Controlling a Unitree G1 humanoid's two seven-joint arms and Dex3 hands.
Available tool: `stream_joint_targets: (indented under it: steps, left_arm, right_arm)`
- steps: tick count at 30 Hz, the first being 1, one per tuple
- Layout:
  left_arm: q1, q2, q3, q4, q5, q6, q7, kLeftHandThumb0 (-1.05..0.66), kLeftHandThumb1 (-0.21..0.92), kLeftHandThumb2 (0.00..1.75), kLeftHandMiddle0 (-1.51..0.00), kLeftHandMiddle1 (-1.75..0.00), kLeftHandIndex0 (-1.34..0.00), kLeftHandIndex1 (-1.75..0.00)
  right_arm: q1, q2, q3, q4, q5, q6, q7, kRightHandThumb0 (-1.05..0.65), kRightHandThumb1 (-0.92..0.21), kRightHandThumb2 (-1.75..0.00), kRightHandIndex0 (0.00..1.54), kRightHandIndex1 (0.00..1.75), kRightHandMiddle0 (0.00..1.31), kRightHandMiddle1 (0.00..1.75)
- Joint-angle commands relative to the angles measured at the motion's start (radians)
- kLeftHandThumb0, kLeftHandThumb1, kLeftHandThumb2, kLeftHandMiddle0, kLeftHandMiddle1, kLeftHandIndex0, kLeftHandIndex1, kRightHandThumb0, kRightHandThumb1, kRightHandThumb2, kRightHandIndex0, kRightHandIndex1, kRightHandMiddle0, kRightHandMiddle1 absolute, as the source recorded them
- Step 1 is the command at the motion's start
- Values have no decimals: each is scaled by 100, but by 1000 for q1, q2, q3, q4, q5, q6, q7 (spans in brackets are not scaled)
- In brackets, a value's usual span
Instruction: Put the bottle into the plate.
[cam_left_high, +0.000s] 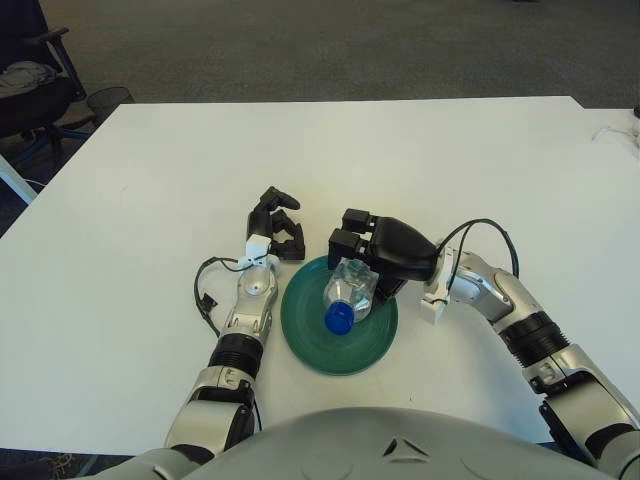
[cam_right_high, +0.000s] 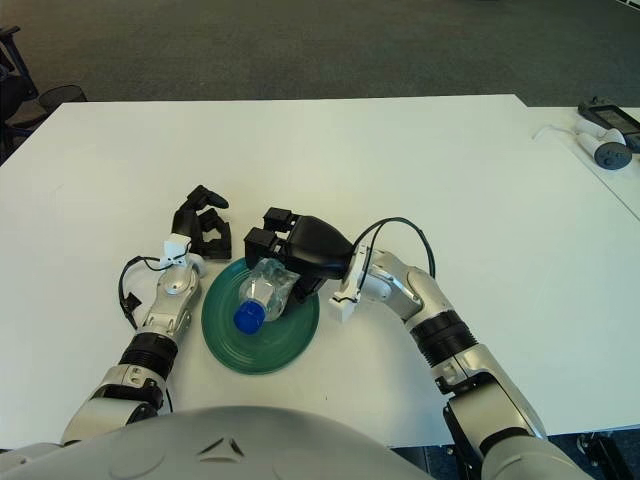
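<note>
left eye view shows the right hand (cam_left_high: 375, 250) holding the bottle (cam_left_high: 349, 292), which lies in the green plate (cam_left_high: 375, 337) near the desk (cam_left_high: 150, 170) front edge. left hand (cam_left_high: 276, 228), fingers curled and holding nothing, is beside the plate's left rim.

A white table (cam_left_high: 420, 160) fills the frame; a green plate (cam_left_high: 345, 345) sits on it, lower centre.

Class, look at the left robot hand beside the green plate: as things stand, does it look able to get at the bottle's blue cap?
Probably yes. The left robot hand shows just left of the plate, and the blue cap points toward the robot, uncovered. The right robot hand holds the bottle only at its far end.
</note>
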Motion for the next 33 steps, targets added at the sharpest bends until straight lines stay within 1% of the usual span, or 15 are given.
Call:
stream_joint_targets:
  steps: [1, 4, 9, 11, 12, 13, 15, 16, 18, 19, 20, 21, 24, 27, 33]
  left_arm:
    - [-9, 12, -10, 42, 30, 35, 12, 0, -6, 174, -88, -173, -68, -175]
    - [-12, 13, -8, 48, 22, 36, -3, 0, -6, 174, -87, -174, -68, -175]
    - [-17, 4, 1, 55, 3, 34, -8, 0, -8, 175, -91, -168, -70, -175]
    - [-18, 1, 2, 53, 4, 35, -2, 0, -9, 175, -92, -166, -71, -175]
    - [-18, 0, 1, 52, 6, 36, 1, 0, -9, 175, -93, -166, -71, -175]
    - [-18, -1, 1, 51, 8, 37, 3, 0, -9, 175, -93, -165, -71, -175]
    - [-18, -2, 1, 49, 9, 40, 4, 0, -10, 175, -94, -164, -71, -175]
    - [-18, -2, 1, 48, 9, 42, 4, 0, -10, 175, -94, -164, -71, -175]
    - [-19, -5, 1, 47, 8, 47, 5, 0, -10, 175, -94, -164, -71, -175]
    - [-18, -7, 3, 44, 2, 53, 1, 0, -10, 175, -94, -163, -71, -175]
    - [-18, -9, 4, 42, -2, 57, -2, 0, -10, 175, -94, -163, -71, -175]
    - [-16, -10, 5, 37, -8, 62, -7, 0, -10, 175, -94, -164, -71, -175]
    - [-12, -15, 10, 29, -24, 69, -22, 0, -9, 174, -94, -164, -70, -175]
    - [-12, -17, 12, 26, -34, 74, -27, 0, -7, 172, -92, -165, -68, -175]
    - [-10, -22, 16, 26, -49, 74, -32, 0, -6, 171, -90, -167, -67, -175]
  right_arm:
    - [-1, -12, -1, -9, -35, -21, -34, -36, -92, -51, 33, 118, 20, 175]
    - [-2, -16, -1, -9, -51, -29, -53, -36, -92, -51, 33, 119, 20, 175]
    - [2, -24, -5, -22, -80, -44, -89, -36, -92, -51, 35, 120, 20, 175]
    - [3, -27, -8, -28, -100, -44, -105, -36, -92, -52, 35, 115, 20, 175]
    - [4, -29, -9, -31, -109, -43, -113, -42, -92, -53, 34, 109, 16, 164]
    - [4, -32, -10, -37, -121, -42, -121, -51, -92, -55, 34, 96, 11, 147]
    - [2, -40, -10, -50, -149, -38, -133, -60, -92, -57, 25, 77, 4, 121]
    - [2, -45, -9, -57, -164, -35, -138, -62, -92, -57, 22, 68, 3, 110]
    - [0, -57, -8, -68, -189, -32, -147, -67, -92, -60, 17, 35, 1, 76]
    - [0, -64, -9, -73, -201, -31, -153, -68, -92, -61, 16, 29, 1, 70]
    - [1, -69, -9, -77, -209, -30, -158, -71, -92, -66, 11, 19, 1, 53]
    - [1, -73, -9, -81, -218, -28, -165, -73, -92, -69, 8, 13, 0, 42]
    - [1, -83, -8, -91, -246, -21, -190, -78, -92, -75, 3, 4, 0, 19]
    - [2, -93, -8, -99, -264, -19, -214, -82, -92, -77, 1, 1, 0, 6]
    - [6, -108, -1, -105, -271, -24, -247, -86, -92, -76, 0, 0, 0, 1]
